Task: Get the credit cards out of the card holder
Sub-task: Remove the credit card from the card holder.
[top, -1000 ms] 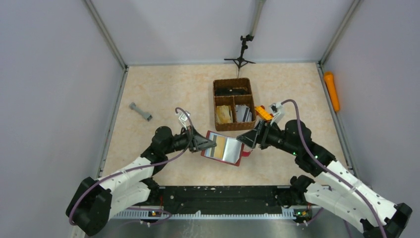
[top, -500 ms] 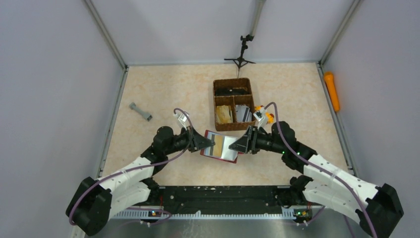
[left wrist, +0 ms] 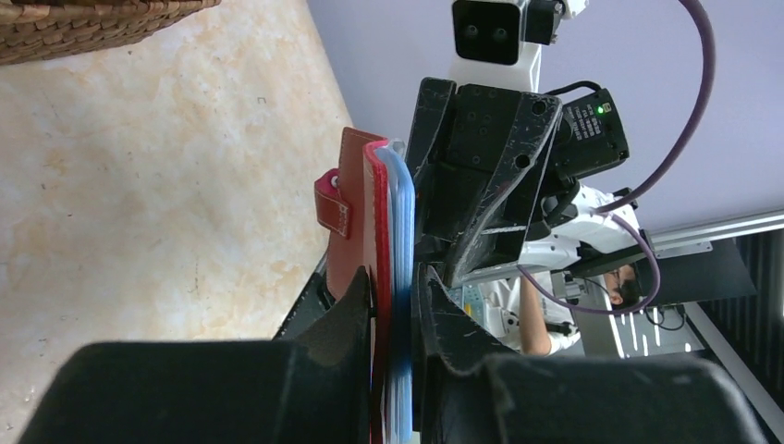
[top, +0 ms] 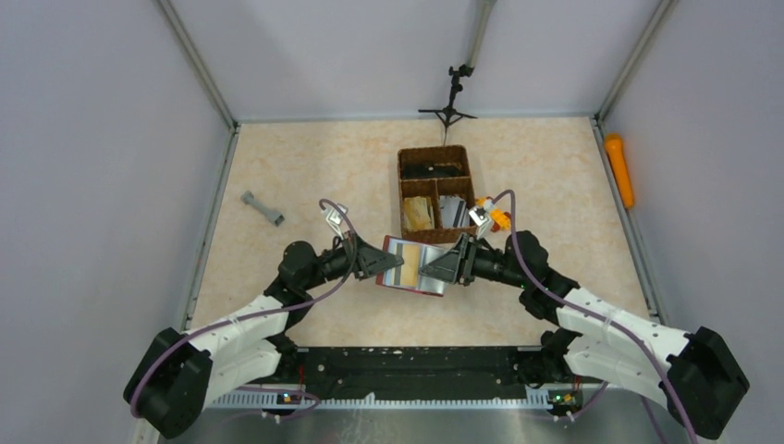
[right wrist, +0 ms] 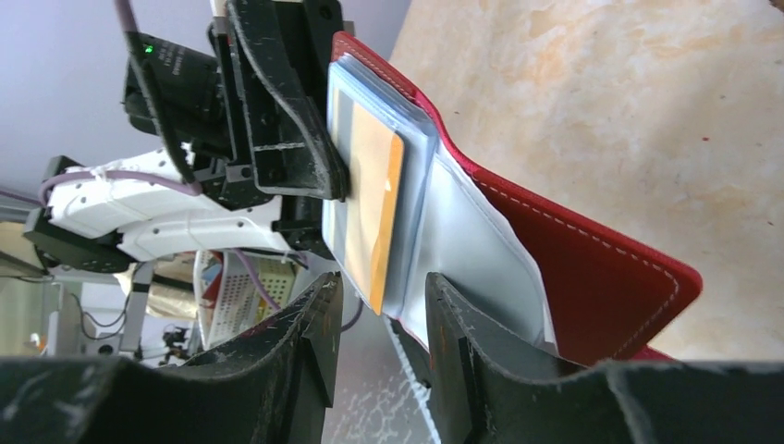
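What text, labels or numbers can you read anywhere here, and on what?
Nothing legible in any view.
Label on the wrist of the right arm: print too small to read.
Tan card in the card holder: no print visible.

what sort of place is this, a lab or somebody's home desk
Most likely a robotics lab test cell, not a home: grey walls on metal rails box in a beige marbled tabletop, the left arm and right arm are bolted at its near edge, and a black stand sits at the back.
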`<state>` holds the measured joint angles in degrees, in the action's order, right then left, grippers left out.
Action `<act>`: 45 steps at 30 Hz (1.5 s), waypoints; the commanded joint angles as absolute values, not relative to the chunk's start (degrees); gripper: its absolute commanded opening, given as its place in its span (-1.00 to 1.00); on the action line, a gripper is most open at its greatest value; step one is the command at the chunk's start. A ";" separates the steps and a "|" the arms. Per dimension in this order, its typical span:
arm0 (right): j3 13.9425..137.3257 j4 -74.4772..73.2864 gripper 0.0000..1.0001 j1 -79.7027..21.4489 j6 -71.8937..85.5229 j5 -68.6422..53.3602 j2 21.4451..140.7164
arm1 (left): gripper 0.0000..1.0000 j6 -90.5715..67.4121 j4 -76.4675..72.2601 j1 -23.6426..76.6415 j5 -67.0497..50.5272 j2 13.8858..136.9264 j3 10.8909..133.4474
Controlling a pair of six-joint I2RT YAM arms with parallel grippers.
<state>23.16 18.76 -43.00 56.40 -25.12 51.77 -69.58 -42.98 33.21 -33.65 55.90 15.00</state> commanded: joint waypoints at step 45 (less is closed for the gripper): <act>19.45 28.40 -1.00 -40.44 63.56 -28.22 46.79 | -1.00 -76.19 -53.19 34.79 -31.55 52.23 12.55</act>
<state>18.41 30.68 -41.67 65.58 -28.64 48.77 -73.84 -48.12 35.90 -32.91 53.76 14.02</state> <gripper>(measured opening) 0.008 0.169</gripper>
